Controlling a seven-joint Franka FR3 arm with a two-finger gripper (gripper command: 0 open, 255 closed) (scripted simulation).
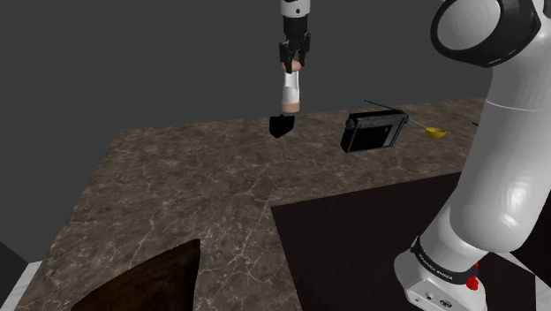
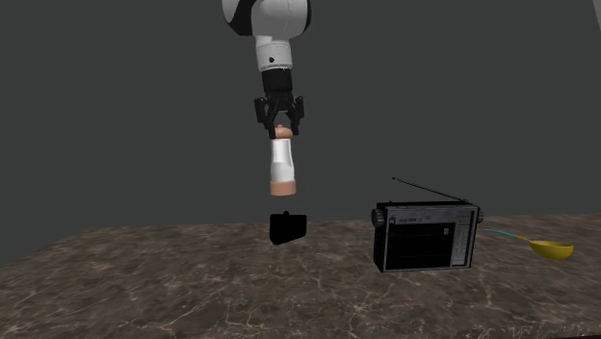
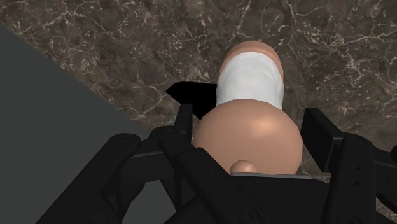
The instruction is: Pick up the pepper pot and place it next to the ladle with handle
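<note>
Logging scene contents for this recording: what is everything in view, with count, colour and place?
pepper pot: one, tan with a white band, in the air above the counter
block: one, black, on the counter below the pot
radio: one, black, on the counter between block and ladle
ladle: one, yellow bowl, bluish handle, on the counter beyond the radio
counter: one, brown, marbled
brown shape: one, dark, shoulder view's lower left
arm: one, white
end effector: one, black, shut on the pot's top
</note>
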